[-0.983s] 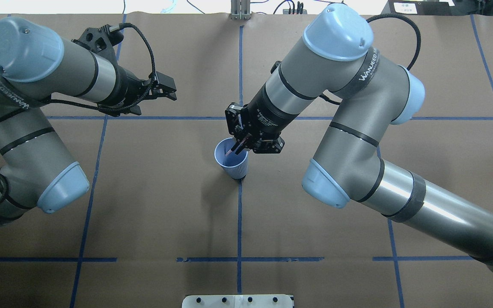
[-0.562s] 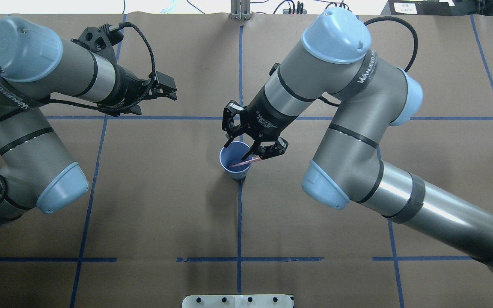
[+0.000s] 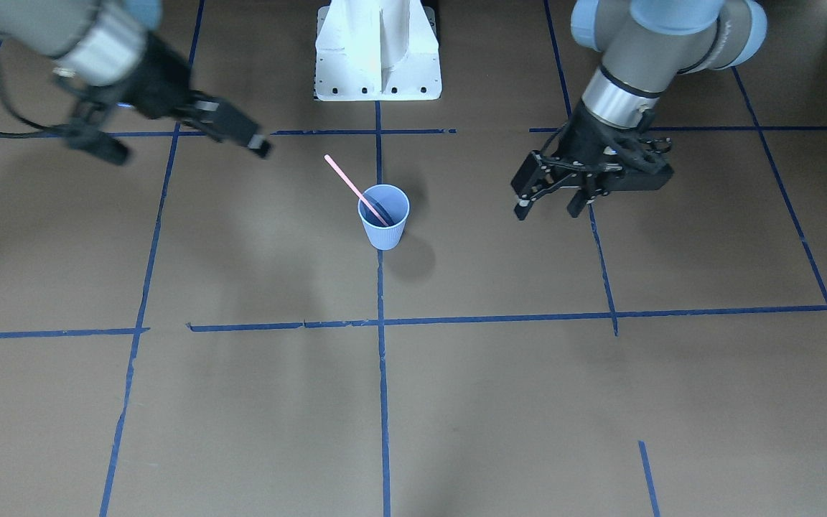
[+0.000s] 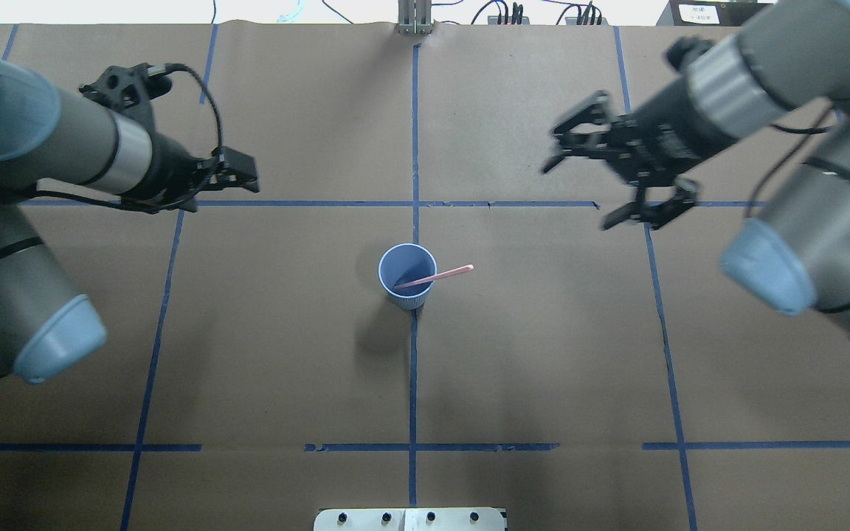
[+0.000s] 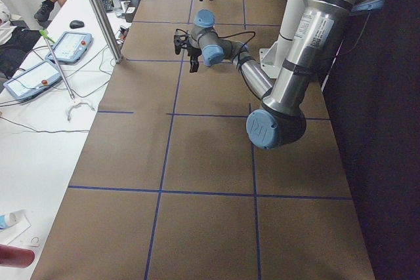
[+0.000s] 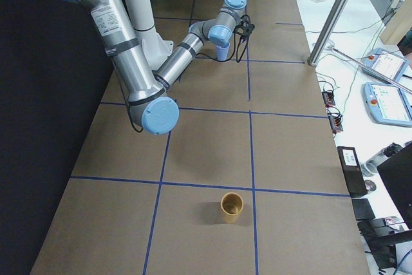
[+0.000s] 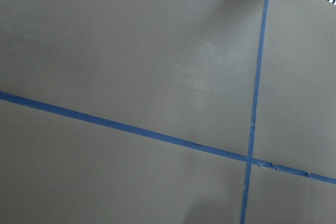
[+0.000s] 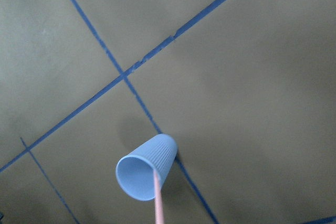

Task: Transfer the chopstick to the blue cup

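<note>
1. Front-facing view: one chopstick stands slanted in the one blue cup, its lower end inside and its upper end leaning over the rim toward the robot's right; the cup is upright around the middle of the tabletop. The left gripper hangs well apart, fingers spread, holding nothing
2. Overhead view: the right gripper is wide open and empty, well apart from the cup, toward the tabletop's right end. The transfer looks done; any retreat should stay high and clear of the stick's jutting end, since a knock could tip so light a cup
3. Left side view: cup and chopstick cannot be made out
4. Right side view: one tan cup stands alone near the tabletop's right end, so two cups in all
5. Wrist views: the left shows only blue tape lines; the right shows cup and stick
</note>
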Controlling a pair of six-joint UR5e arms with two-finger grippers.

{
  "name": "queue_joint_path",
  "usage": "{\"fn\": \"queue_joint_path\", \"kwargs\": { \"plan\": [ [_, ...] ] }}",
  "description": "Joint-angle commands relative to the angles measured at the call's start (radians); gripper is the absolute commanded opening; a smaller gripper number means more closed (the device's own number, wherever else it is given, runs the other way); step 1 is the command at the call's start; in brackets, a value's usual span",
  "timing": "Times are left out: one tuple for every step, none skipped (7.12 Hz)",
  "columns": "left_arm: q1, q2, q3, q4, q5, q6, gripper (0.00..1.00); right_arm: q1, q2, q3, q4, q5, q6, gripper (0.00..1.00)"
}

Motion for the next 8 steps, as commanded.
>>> {"fn": "queue_joint_path", "kwargs": {
  "plan": [
    [-0.11,0.181,-0.059,-0.001,-0.125,0.192,1.0,0.129,-0.235,0.039,0.0,0.015,-0.358,0.99],
    [-0.197,0.262,-0.066,-0.001,-0.202,0.341,1.0,0.201,-0.324,0.032,-0.002,0.008,-0.565,0.99],
    [-0.295,0.333,-0.061,0.005,-0.274,0.503,1.0,0.287,-0.388,-0.003,-0.003,0.006,-0.783,0.99],
    [-0.425,0.399,-0.043,0.023,-0.323,0.754,1.0,0.381,-0.436,-0.08,-0.005,0.005,-1.049,0.99],
    [-0.524,0.416,0.006,0.084,-0.331,0.978,1.0,0.447,-0.459,-0.154,-0.006,-0.023,-1.269,0.99],
    [-0.636,0.404,0.082,0.156,-0.331,1.211,1.0,0.507,-0.463,-0.225,-0.009,-0.059,-1.478,0.99],
    [-0.717,0.388,0.162,0.199,-0.331,1.393,1.0,0.583,-0.46,-0.277,-0.07,-0.073,-1.647,0.99],
    [-0.782,0.377,0.234,0.233,-0.339,1.484,1.0,0.651,-0.46,-0.29,-0.174,-0.081,-1.846,0.99]
  ]
}}
